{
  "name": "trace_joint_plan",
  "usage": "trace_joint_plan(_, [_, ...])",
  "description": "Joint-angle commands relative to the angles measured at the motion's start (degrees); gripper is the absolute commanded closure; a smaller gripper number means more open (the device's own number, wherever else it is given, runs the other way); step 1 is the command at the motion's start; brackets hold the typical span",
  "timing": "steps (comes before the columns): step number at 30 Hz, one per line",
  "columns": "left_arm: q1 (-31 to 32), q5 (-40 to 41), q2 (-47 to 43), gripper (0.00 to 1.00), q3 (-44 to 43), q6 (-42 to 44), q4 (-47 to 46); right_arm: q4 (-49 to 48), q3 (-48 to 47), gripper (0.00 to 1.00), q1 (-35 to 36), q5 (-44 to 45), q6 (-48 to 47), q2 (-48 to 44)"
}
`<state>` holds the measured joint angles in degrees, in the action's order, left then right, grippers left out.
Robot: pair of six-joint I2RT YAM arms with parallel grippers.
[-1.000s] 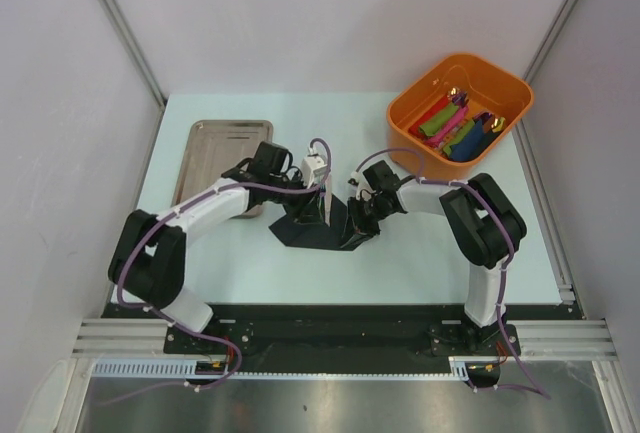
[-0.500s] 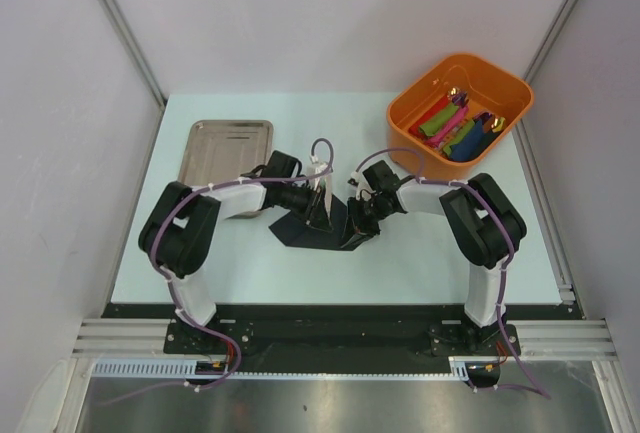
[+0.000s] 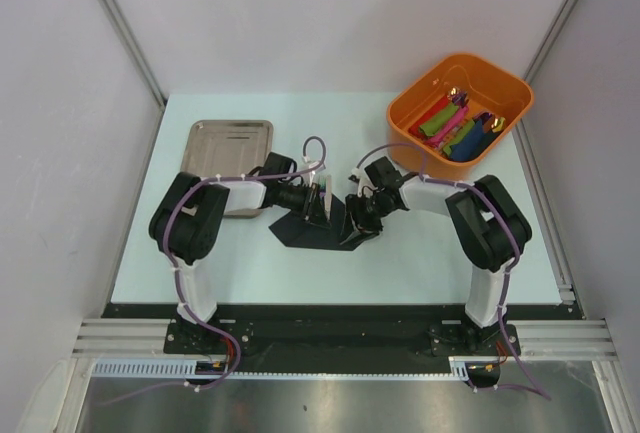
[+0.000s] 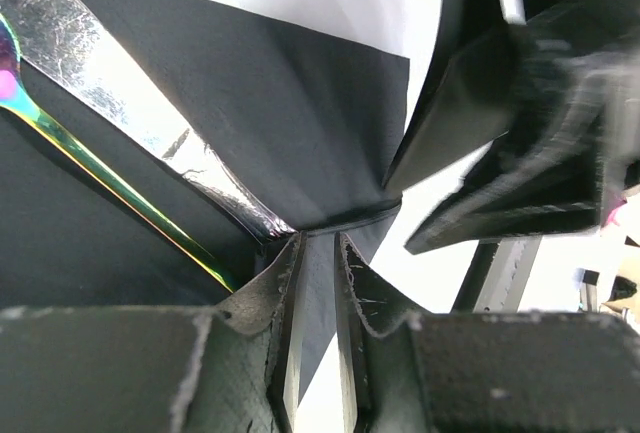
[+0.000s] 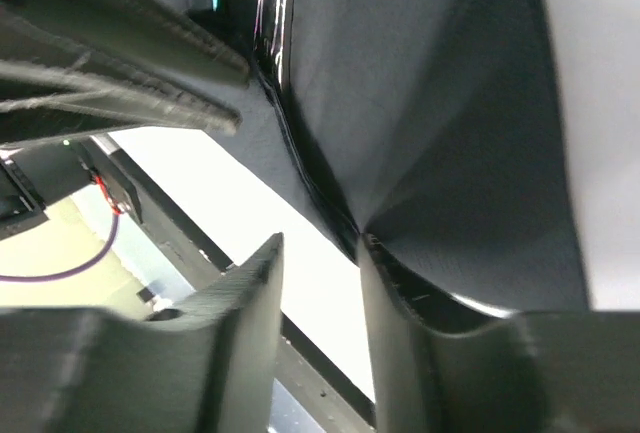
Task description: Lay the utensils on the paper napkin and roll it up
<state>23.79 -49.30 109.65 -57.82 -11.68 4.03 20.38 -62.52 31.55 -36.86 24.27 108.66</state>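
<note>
The black paper napkin (image 3: 305, 233) lies partly folded at the table's middle, between both grippers. My left gripper (image 3: 320, 203) is over its middle. In the left wrist view my left gripper (image 4: 318, 245) is shut on a raised fold of the napkin (image 4: 290, 103). An iridescent utensil handle (image 4: 110, 188) and a shiny knife blade (image 4: 130, 108) lie on the napkin. My right gripper (image 3: 358, 217) is at the napkin's right side. In the right wrist view my right gripper (image 5: 320, 248) is open, one finger against the napkin's (image 5: 450, 103) folded edge. Utensil shafts (image 5: 270, 13) show at the top.
A steel tray (image 3: 225, 141) lies at the back left. An orange bin (image 3: 404, 103) at the back right holds coloured napkin rolls (image 3: 450, 125) with gold-tipped cutlery. The two grippers are close together over the napkin.
My left arm's elbow has swung in toward the middle, and its gripper has come down lower onto the napkin's middle. The right arm has barely moved.
</note>
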Motion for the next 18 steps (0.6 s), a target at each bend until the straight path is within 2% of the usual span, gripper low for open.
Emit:
trace_joint_plan(1, [-0.5,-1.77,0.92,0.79,0.52,-0.62,-2.45,3.95,-2.34,0.48,-2.01,4.77,-3.44,-5.47])
trace_joint_plan(9, [-0.76,-1.5,1.36,0.8,-0.1,-0.1,-1.84,8.0,-2.61,0.26,-3.16,12.77,-6.34,-7.24])
trace_joint_plan(18, [-1.2,-1.41,1.71,0.81,0.08,-0.09,-2.19,8.89,-3.31,0.28,-3.16,18.84,-6.34,-4.43])
